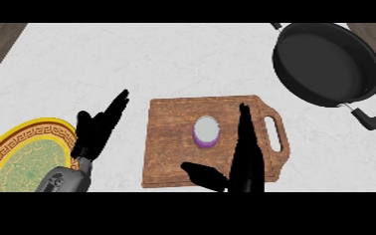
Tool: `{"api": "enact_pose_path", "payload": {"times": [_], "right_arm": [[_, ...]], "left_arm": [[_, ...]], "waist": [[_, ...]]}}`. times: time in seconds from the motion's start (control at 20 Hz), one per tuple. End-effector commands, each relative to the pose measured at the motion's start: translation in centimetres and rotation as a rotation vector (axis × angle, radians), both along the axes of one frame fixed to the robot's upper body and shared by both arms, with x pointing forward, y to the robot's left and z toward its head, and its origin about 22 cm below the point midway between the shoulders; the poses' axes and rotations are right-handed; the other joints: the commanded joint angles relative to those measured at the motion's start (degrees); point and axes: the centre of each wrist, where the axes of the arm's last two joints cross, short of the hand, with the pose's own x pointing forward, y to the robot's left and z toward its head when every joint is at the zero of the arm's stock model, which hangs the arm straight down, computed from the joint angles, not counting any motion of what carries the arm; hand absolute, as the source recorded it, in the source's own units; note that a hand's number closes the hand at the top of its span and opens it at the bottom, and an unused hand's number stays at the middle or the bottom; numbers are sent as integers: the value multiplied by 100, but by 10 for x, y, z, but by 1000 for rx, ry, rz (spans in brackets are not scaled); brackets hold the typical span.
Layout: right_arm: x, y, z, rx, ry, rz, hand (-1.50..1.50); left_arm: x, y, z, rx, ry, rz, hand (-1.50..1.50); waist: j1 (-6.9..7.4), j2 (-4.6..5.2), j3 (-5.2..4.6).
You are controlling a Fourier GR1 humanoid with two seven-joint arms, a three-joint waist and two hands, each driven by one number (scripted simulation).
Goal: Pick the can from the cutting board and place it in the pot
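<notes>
1. Nearest you, at the counter's [147, 55] front edge, your right hand [246, 164] stands over the cutting board's [170, 129] front right part. Its fingers [245, 129] are straight and point toward the far edge; the thumb [202, 173] is spread out to the left. It has hold of nothing.
2. Your left hand [95, 129] shows at the front left, over bare counter between the plate [33, 149] and the cutting board. Its fingers are straight and relaxed, angled toward the far right, and they grasp nothing. The grey forearm [64, 180] enters at the lower edge.
3. The can [206, 131] — the item to be moved — stands upright on the cutting board, a little right of the board's centre. You see its pale top and a purple side. It sits just left of the right hand's fingers; whether they touch cannot be told.
4. The cutting board is brown wood and lies at the counter's front centre, its handle slot [277, 133] on the right side.
5. The pot [323, 62] — black, with handles on its far and near sides — sits at the counter's far right corner, well apart from the can and the board.
6. The plate, yellow-rimmed with a green centre, lies at the front left corner, partly cut off by the view's edge.
</notes>
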Motion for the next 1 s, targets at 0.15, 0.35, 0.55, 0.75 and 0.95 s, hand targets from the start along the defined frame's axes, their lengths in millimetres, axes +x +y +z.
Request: {"api": "enact_pose_path", "payload": {"times": [0.15, 0.35, 0.55, 0.75, 0.95], "right_arm": [[-6, -4, -23, 196, -42, -65, -150], [10, -13, -18, 304, -84, -69, -150], [11, 4, -41, 337, -64, -76, -150], [19, -3, -50, 405, -91, -100, -150], [27, 11, -79, 379, -98, -82, -150]], "left_arm": [[-17, 11, -7, 1, 35, 0, 0], [-1, -4, -5, 7, 27, -2, 0], [-13, -1, -12, 2, 46, -15, 0], [-5, -13, 9, 10, 21, -11, 0], [0, -6, 5, 11, 24, -3, 0]], "waist": [[52, 26, -15], [25, 39, -15], [54, 33, -17], [57, 34, -14], [81, 41, -13]]}}
